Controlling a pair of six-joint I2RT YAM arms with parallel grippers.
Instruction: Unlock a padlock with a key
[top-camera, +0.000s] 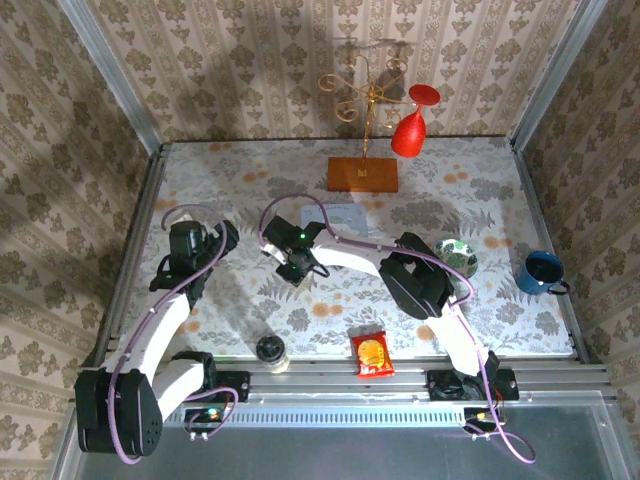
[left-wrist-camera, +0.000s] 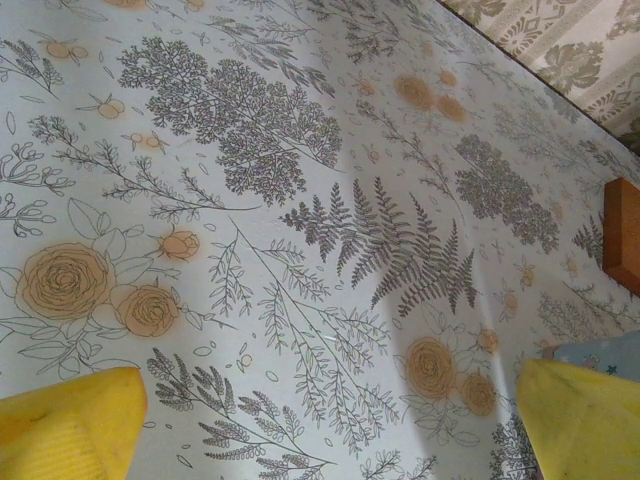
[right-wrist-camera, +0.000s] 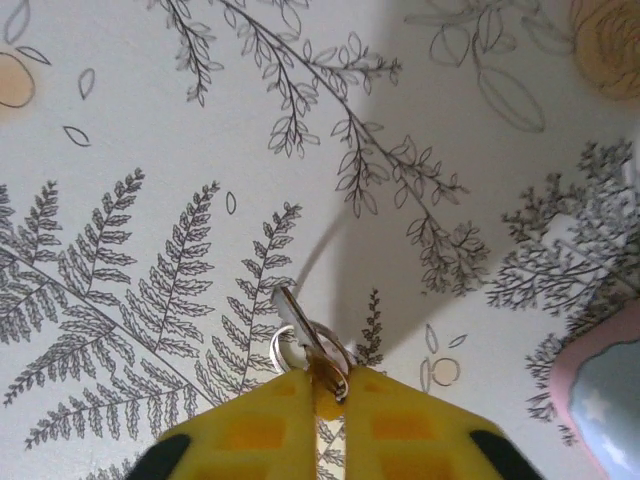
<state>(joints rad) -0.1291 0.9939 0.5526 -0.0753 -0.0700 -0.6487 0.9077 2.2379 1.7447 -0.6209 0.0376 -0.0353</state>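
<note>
Right gripper (right-wrist-camera: 325, 395): pinched shut on the key (right-wrist-camera: 293, 312), with the yellow pads meeting over its head so the blade sticks out ahead of the fingertips.
Reason for that hold: gripped by the head, the whole blade is free to enter a keyhole, and a turn of the wrist would go straight into the key.
Key ring (right-wrist-camera: 322, 352): threaded through the key's head and bunched at the fingertips, where it looks unlikely to foul the blade.
Key's position: low over the floral table (top-camera: 480, 190), blade pointing down and away. Its thin shadow falls close by, but I cannot tell whether the tip touches the cloth.
Right arm in the top view: stretched across to the middle of the table, gripper (top-camera: 300, 265) just in front of the pale tin (top-camera: 345, 215).
Left gripper (left-wrist-camera: 325, 435): spread wide and holding nothing, its two yellow fingers (left-wrist-camera: 65, 425) far apart over bare cloth.
Reason for that pose: it looks parked to the left, clear of the working arm and ready to steady something if needed.
Padlock: I cannot tell where it lies.
Stage, as I judge it: the key is secured; the lock has yet to be met.
Next need: line the blade up with the keyhole before pushing, because the ring adds loose weight and a slanted entry could twist the key in the pads.
</note>
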